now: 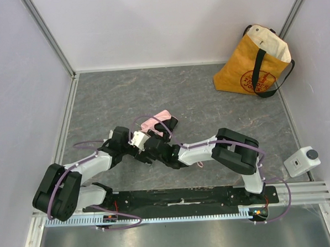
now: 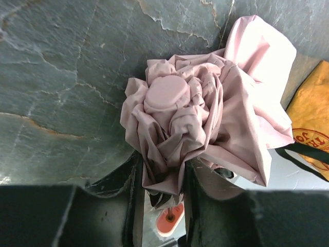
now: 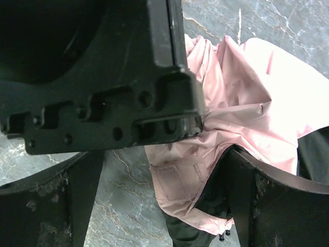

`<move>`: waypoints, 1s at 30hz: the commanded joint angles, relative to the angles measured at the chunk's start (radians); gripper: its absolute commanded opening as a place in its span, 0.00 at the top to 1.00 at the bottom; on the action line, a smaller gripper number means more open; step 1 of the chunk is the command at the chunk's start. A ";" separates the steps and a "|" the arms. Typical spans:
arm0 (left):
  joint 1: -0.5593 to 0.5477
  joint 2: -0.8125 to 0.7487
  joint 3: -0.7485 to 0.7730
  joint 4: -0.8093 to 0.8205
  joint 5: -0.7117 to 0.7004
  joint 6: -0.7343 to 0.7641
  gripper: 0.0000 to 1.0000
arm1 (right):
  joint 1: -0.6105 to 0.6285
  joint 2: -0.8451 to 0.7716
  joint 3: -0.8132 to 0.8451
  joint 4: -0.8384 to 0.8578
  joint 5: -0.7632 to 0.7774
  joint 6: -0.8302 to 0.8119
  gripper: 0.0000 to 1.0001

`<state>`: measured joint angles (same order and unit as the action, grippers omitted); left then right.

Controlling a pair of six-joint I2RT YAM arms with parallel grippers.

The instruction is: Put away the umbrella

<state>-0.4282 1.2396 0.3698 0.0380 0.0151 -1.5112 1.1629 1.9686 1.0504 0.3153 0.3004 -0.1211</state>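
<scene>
The pale pink umbrella (image 1: 156,121) lies folded and bunched on the grey table between my two arms. In the left wrist view its crumpled fabric and round pink cap (image 2: 165,93) fill the middle. My left gripper (image 2: 162,175) is shut on the umbrella's gathered fabric, with the small pink handle (image 2: 169,221) showing below between the fingers. In the top view the left gripper (image 1: 139,140) meets the right gripper (image 1: 158,147) beside the umbrella. My right gripper (image 3: 164,195) is open. Pink fabric with its closure strap (image 3: 177,180) lies between its fingers, close to the right finger (image 3: 247,195).
A yellow tote bag (image 1: 253,63) stands open at the back right corner, and it also shows in the left wrist view (image 2: 311,118). A small white device (image 1: 301,160) sits at the right edge. White walls enclose the table.
</scene>
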 commanded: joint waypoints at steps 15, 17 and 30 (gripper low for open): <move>0.052 -0.055 0.072 -0.400 0.134 0.111 0.98 | 0.001 0.105 -0.036 -0.228 0.283 -0.077 0.54; 0.051 -0.042 0.063 -0.373 0.135 0.114 0.98 | 0.004 0.092 -0.032 -0.234 0.225 -0.069 0.70; 0.051 -0.058 -0.094 -0.115 0.080 0.121 0.97 | -0.060 0.174 0.017 -0.453 -0.400 0.037 1.00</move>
<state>-0.3660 1.1687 0.3614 -0.0086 0.1040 -1.4647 1.1328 1.9938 1.1290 0.1520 0.2897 -0.1856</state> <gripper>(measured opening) 0.317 0.397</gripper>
